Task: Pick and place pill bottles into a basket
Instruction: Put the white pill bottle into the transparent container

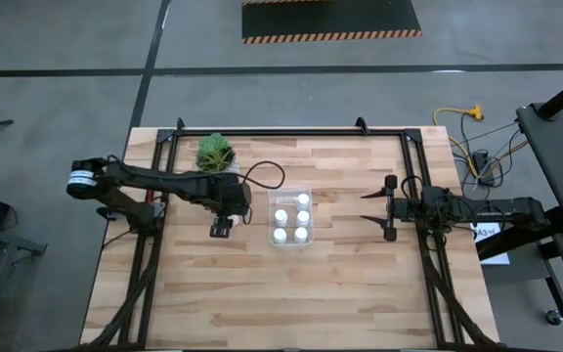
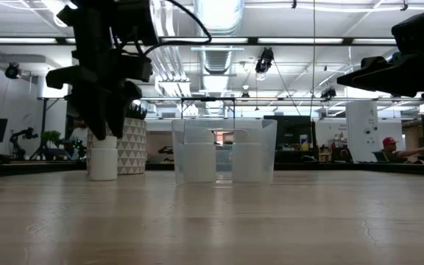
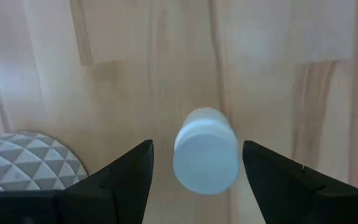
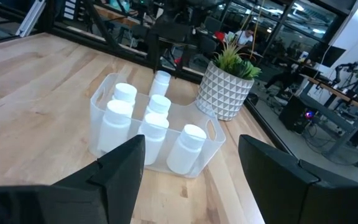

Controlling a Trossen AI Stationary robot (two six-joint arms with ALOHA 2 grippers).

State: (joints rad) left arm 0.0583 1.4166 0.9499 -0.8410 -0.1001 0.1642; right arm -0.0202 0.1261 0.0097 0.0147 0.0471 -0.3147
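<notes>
Five pill bottles (image 4: 149, 127) already stand inside the clear plastic basket (image 1: 289, 218) near the middle of the wooden table (image 1: 340, 293), so by the look of it only one bottle is left to place. That last pill bottle (image 3: 205, 150) stands upright on the table just beside the potted plant's patterned white pot (image 3: 27, 155), apart from the basket on the left arm's side. The left gripper (image 3: 197, 163) hangs directly over it with its fingers spread wide on either side of the round cap, not yet closed on anything, so the pick seems about to begin. The right gripper (image 1: 371, 207) waits well apart on the other side of the basket, also spread open and holding nothing. The high view shows only five caps in the basket and hides the sixth bottle under the left gripper; the left wrist view looks straight down on its cap, and the low view shows it standing on the table below the fingers. The right wrist view gives the clearest count of the bottles in the basket, with the plant (image 4: 232, 59) behind.
</notes>
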